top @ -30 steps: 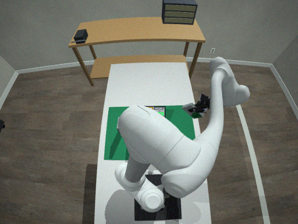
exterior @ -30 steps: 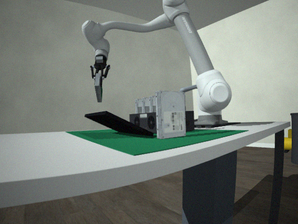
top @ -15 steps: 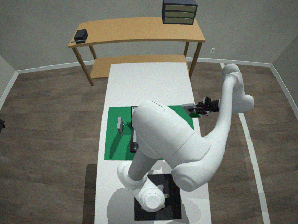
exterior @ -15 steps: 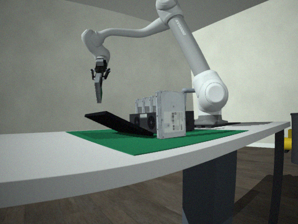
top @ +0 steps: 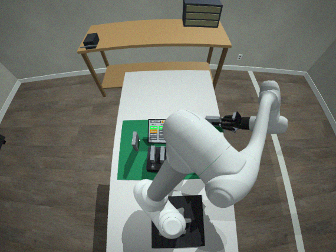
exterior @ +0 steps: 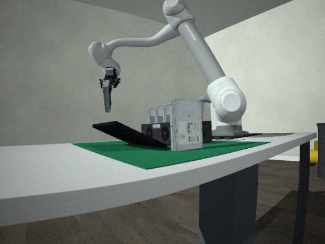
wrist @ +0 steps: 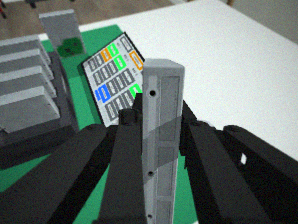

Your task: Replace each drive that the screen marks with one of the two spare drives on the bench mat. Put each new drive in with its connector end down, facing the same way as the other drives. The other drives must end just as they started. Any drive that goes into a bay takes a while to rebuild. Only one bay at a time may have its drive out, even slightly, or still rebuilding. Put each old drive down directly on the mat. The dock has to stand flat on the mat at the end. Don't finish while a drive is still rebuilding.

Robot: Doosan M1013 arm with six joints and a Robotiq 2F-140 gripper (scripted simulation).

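Green mat (top: 127,165) (exterior: 148,162) (wrist: 90,207) below, 1 drive (top: 213,119) (exterior: 106,97) (wrist: 162,115) in the raised tool (top: 234,122) (exterior: 108,85) (wrist: 157,106).

The brand name DOOSAN runs in pale letters along the robot arm's upper link (exterior: 196,47). Print on the tilted screen (top: 153,138) (wrist: 112,80) and on the white label of the standing drive (exterior: 186,123) is too small to read.

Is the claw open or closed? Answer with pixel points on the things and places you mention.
Closed on a drive (top: 213,120) (exterior: 106,97) (wrist: 162,120): the claw (top: 225,121) (exterior: 108,82) (wrist: 157,106) has its dark fingers pressed against both sides.
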